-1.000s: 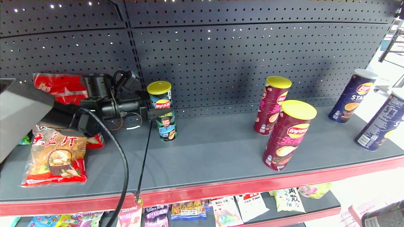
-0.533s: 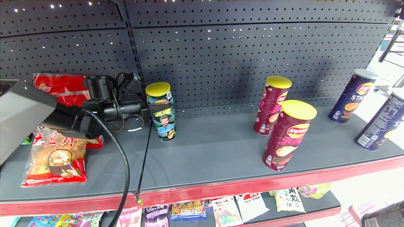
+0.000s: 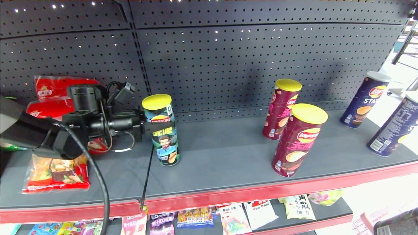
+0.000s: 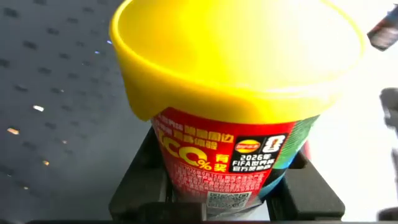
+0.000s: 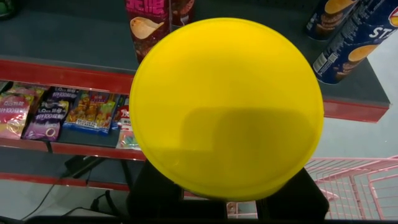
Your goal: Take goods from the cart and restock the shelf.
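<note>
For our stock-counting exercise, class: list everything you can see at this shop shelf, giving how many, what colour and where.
green can: one, yellow lid, shelf left of middle, gripped
maroon cans: two, yellow lids, shelf right of middle
blue cans: two, white lids, shelf's right end
peanut bag: one, red and clear, front left
red bags: apparently two, back left
small packets: several, mixed colours, lower shelf
held can: one, yellow lid, near the pink cart
shelf: one, grey with red front edge
left claw: black, shut on green can
right claw: black, shut on held can
</note>
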